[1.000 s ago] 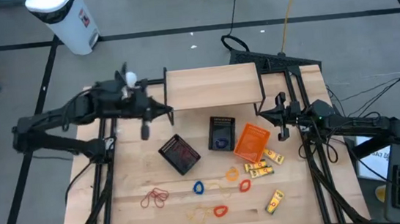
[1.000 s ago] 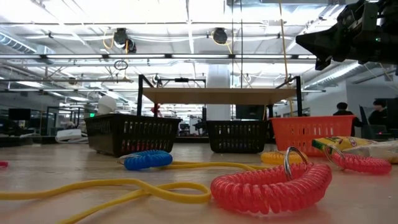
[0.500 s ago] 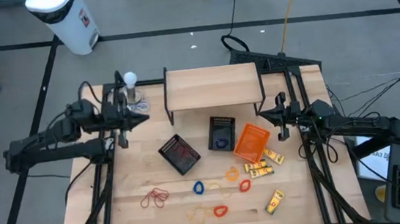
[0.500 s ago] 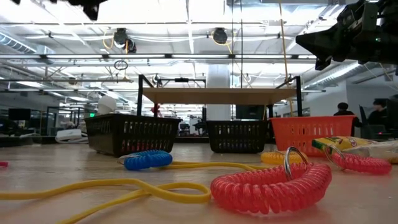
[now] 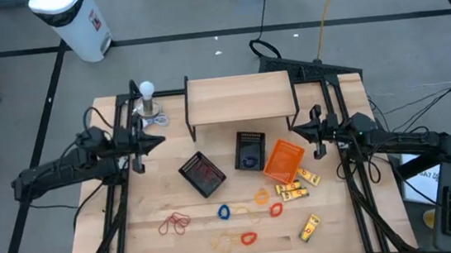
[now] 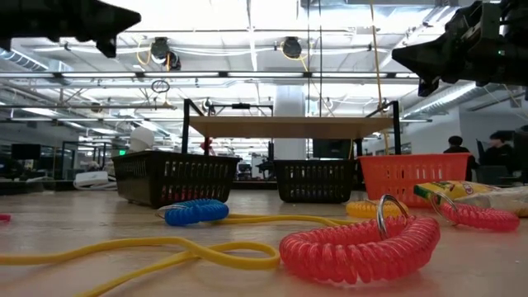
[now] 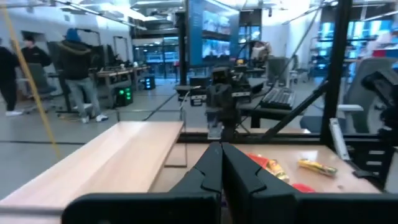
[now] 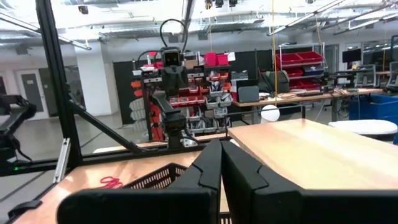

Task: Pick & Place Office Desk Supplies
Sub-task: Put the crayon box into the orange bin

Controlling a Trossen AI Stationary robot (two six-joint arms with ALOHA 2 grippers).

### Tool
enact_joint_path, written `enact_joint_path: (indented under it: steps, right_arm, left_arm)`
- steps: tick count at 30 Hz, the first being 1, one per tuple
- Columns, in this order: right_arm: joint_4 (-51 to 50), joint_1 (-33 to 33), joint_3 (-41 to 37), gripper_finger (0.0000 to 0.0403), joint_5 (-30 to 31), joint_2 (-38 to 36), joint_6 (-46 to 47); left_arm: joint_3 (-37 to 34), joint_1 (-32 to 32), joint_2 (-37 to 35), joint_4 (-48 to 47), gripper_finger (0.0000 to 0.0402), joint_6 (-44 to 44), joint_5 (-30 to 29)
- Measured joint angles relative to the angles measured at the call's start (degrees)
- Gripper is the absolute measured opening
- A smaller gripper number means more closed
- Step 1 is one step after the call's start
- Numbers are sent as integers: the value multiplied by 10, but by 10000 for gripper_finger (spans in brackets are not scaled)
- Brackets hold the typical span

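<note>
Coiled loops lie on the near half of the wooden table: a red tangle (image 5: 173,224), a blue one (image 5: 224,212), an orange one (image 5: 261,196) and two red ones (image 5: 276,209) (image 5: 248,239). Yellow packets (image 5: 292,189) (image 5: 310,228) lie to their right. In the low view a red coil (image 6: 359,247) and a blue coil (image 6: 195,212) rest on the tabletop. My left gripper (image 5: 157,141) hangs shut and level over the table's left edge. My right gripper (image 5: 314,131) hangs shut over the right edge. Both are far from the loops and hold nothing.
Two black mesh trays (image 5: 203,173) (image 5: 250,150) and an orange tray (image 5: 283,161) stand mid-table. A wooden shelf (image 5: 239,98) spans the far side. A white light bulb on a metal lamp base sits at the far left corner. People stand in the room behind.
My left gripper has drawn back from the middle of the table toward the left edge and sunk, tipping up from a downward slant to level. In the low view it has come into the picture at the top left.
</note>
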Motion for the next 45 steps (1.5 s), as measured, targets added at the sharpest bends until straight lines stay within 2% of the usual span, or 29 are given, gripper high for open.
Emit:
enact_joint_path:
  steps: [9,17,26,28,32,37,41,45]
  right_arm:
    - [-20,0,0,4,0,2,15]
    - [-17,0,0,4,-3,2,46]
    - [115,0,17,4,-34,2,99]
    - [49,0,45,4,-39,2,104]
    - [-139,3,167,4,-29,17,83]
    - [-399,30,320,4,-16,72,77]
    - [-598,64,438,4,-13,117,116]
    - [-766,94,510,11,41,165,153]
  left_arm:
    - [-77,-7,-27,19,0,-1,-16]
    - [-148,-7,-27,93,0,-20,-16]
    - [-166,-7,-26,116,1,-19,-16]
    - [-166,-7,-26,116,1,-19,-16]
    - [-166,-7,-26,112,1,-31,-15]
    - [-166,-7,-26,81,5,-41,-14]
    - [-166,-7,-25,59,2,-45,-15]
    - [-166,-7,-25,55,10,-52,-15]
